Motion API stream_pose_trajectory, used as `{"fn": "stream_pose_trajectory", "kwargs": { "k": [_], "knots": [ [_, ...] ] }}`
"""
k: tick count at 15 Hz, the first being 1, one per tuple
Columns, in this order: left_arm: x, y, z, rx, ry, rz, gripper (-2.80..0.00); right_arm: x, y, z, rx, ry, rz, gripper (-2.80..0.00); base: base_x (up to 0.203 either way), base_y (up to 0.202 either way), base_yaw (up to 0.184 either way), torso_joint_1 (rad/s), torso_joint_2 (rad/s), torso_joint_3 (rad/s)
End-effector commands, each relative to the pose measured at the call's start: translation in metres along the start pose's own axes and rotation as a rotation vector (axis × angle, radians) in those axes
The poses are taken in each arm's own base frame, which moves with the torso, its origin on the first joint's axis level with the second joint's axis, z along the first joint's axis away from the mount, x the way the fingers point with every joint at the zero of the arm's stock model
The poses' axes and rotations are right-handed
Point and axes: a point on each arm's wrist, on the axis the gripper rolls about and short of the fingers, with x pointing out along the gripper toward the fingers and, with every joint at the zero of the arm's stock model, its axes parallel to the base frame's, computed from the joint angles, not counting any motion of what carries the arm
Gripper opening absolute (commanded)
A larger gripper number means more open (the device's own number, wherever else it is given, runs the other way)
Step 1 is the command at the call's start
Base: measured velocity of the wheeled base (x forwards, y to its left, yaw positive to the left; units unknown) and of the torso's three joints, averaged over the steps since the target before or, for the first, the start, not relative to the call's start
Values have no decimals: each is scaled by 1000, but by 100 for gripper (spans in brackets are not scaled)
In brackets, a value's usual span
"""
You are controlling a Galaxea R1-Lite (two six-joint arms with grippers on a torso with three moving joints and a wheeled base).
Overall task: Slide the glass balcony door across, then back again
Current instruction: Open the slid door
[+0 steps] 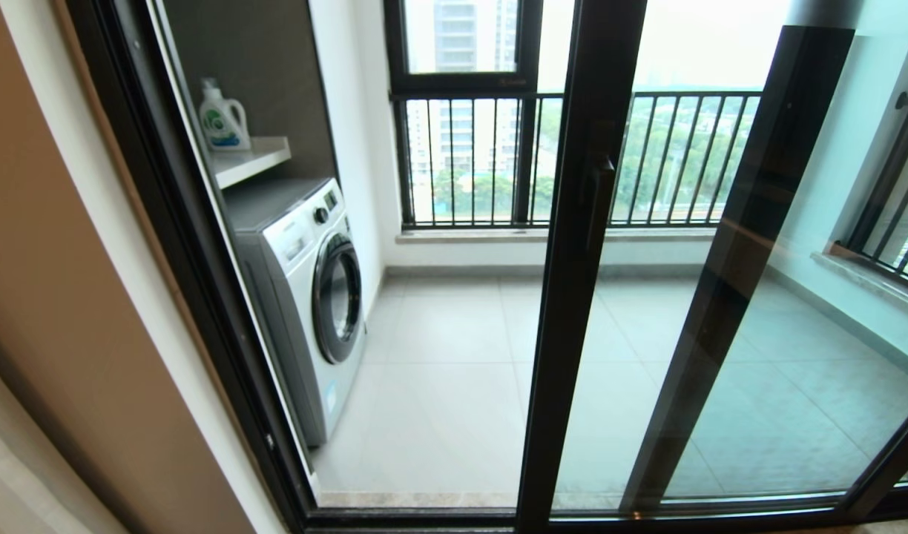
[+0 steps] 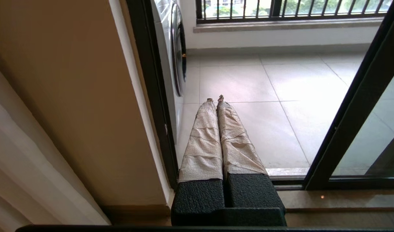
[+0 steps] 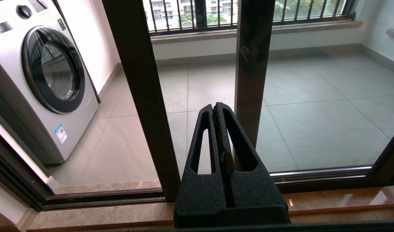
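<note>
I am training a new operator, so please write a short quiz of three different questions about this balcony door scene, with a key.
1. True or false: the door stands partly open, with a gap on the washing machine side.
2. Which is right about the left gripper? A) shut on the handle B) shut, holding nothing C) wide open
3. Fill in: on the shelf above the washing machine stands a white ____ bottle.

Key: 1 true. 2 B; the right gripper is shut and empty too, and neither touches the door or its handle. 3 detergent.
</note>
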Motion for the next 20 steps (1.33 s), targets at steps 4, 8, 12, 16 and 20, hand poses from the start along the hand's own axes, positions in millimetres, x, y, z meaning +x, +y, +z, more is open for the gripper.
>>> {"fn": "stream_pose_trajectory", "kwargs": {
  "k": [4, 8, 12, 16, 20],
  "knots": [
    [0, 0, 0, -5, 3, 5, -280, 1, 0, -3, -1, 12, 0, -280, 0, 0, 0, 0, 0, 0],
    [0, 0, 0, -5, 3, 5, -280, 1, 0, -4, -25, 14, 3, -280, 0, 0, 0, 0, 0, 0],
    [0, 0, 0, -5, 3, 5, -280, -4, 1, 24, -9, -59, 9, -280, 0, 0, 0, 0, 0, 0],
    [0, 0, 0, -5, 3, 5, -280, 24, 5, 115, 20, -21, 55, -280, 0, 0, 0, 0, 0, 0],
    [0, 0, 0, -5, 3, 5, -280, 109, 12, 158, 2, 107, 229, -280, 0, 0, 0, 0, 0, 0]
  ]
}}
